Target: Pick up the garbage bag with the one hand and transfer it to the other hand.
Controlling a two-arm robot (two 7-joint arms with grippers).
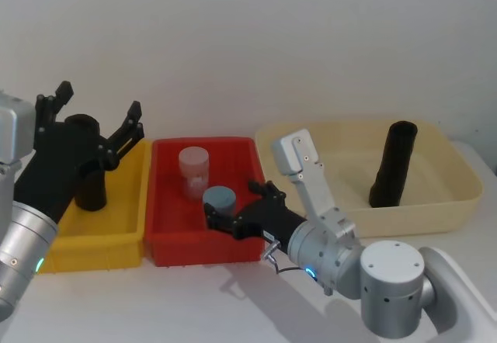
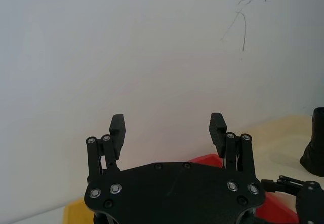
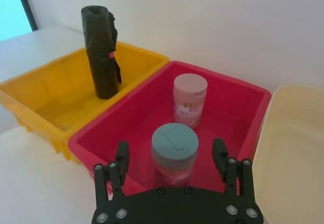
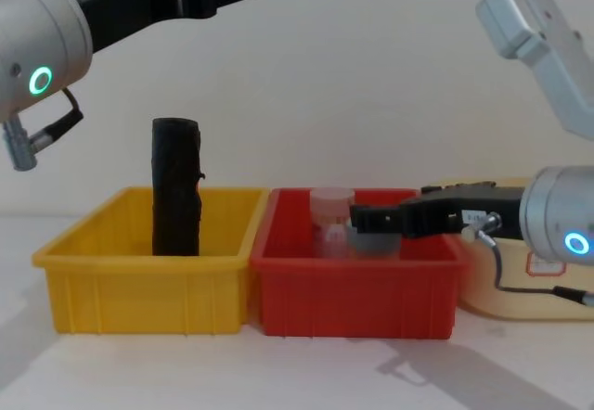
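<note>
The garbage bag (image 4: pixel 176 187), a black crinkly roll, stands upright in the yellow bin (image 4: pixel 148 271) at the left of the table, its top well above the bin's rim. Nothing touches it. High above it, the left gripper (image 1: pixel 97 126) hangs in the air over the yellow bin, its fingers (image 2: pixel 117 127) spread wide apart and holding nothing.

Just to the right, touching the yellow bin, sits the red bin (image 1: pixel 167 234). It holds a pink-lidded jar (image 3: pixel 190 100) toward the far side and a blue-lidded jar (image 3: pixel 174 153) nearer. The right gripper (image 3: pixel 172 155) reaches in from the right over the near part of the red bin, its fingers (image 3: pixel 122 155) open on either side of the blue-lidded jar's top, with gaps showing between pads and jar.

Farther right lies a cream oval tub (image 1: pixel 458 203), and in it a second black roll (image 1: pixel 394 164) stands slightly tilted, apart from both grippers.
</note>
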